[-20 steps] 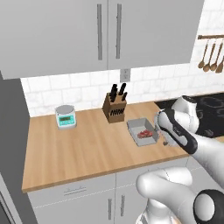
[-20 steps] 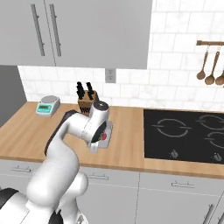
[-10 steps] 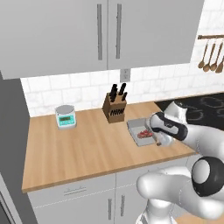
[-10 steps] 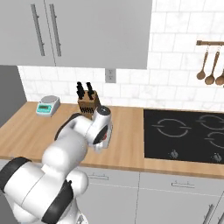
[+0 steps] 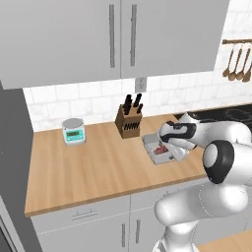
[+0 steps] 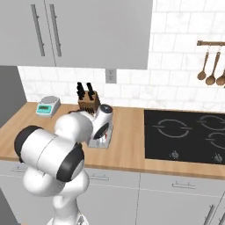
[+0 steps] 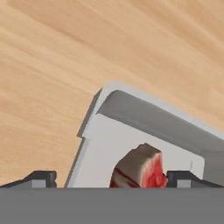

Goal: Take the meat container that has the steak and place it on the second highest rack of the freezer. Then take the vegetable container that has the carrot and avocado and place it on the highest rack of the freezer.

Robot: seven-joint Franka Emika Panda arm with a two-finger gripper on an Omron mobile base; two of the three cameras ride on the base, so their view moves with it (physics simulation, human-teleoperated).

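Note:
The meat container (image 5: 150,145) is a shallow grey tray on the wooden counter, in front of the knife block. The steak (image 5: 159,149), a small pinkish-red slab, lies inside it. My gripper (image 5: 168,149) hangs low over the tray's right part, pointing down, and it is open. In the hand view, one of the fingertips (image 7: 40,178) sits outside the container (image 7: 127,113) over the wood. The other is over the tray floor, with the steak (image 7: 141,168) and the tray's side wall between them. From the right, my hand covers most of the container (image 6: 97,142). The vegetable container and the freezer are out of view.
A knife block (image 5: 129,122) stands just behind the tray and a teal kitchen scale (image 5: 74,132) sits far left. A black cooktop (image 6: 184,136) lies to the right, with wooden spoons (image 6: 211,70) hanging above it. A tall grey panel (image 5: 10,147) bounds the counter's left end.
My hand has swung left from beside the tray and come down over it. The jaws have stayed open and the tray has not moved.

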